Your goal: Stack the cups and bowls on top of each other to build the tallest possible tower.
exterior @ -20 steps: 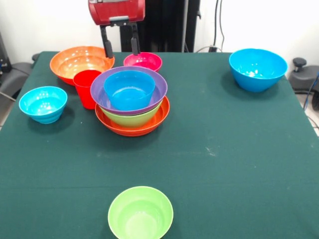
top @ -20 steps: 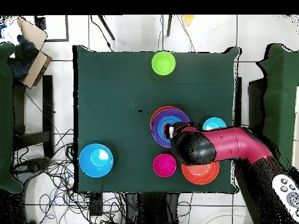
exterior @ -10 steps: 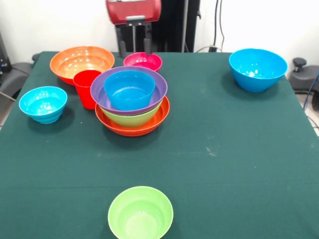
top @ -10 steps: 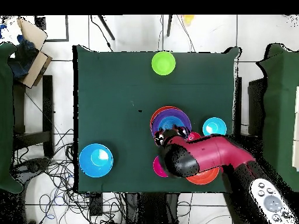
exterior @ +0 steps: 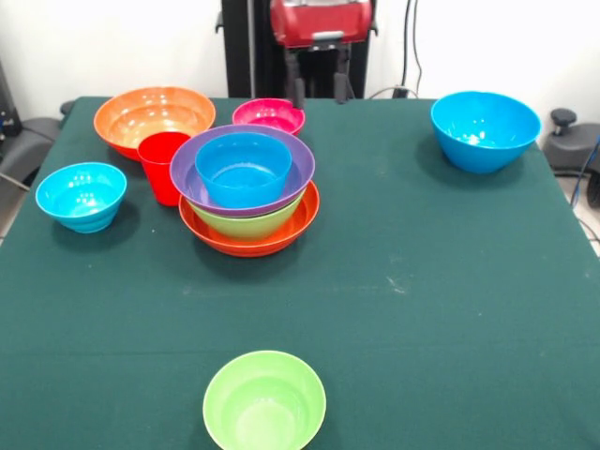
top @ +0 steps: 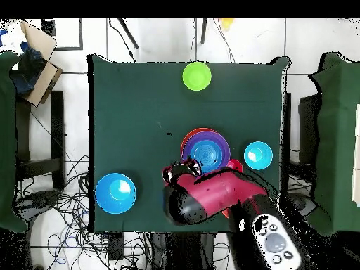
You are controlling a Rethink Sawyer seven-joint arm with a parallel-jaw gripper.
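The claw [exterior: 320,90] hung empty with its fingers apart, above the middle of the table, just right of the tower. The tower [exterior: 247,187] stood about midway between the near and far edges, left of centre: orange base, green, purple, and a blue bowl on top. The red cup [exterior: 163,166] touched its left side. Behind the cup sat an orange bowl [exterior: 153,114]. Blue bowls sat by the left edge [exterior: 82,195] and far right corner [exterior: 485,129]; a green bowl [exterior: 264,400] sat at the near edge.
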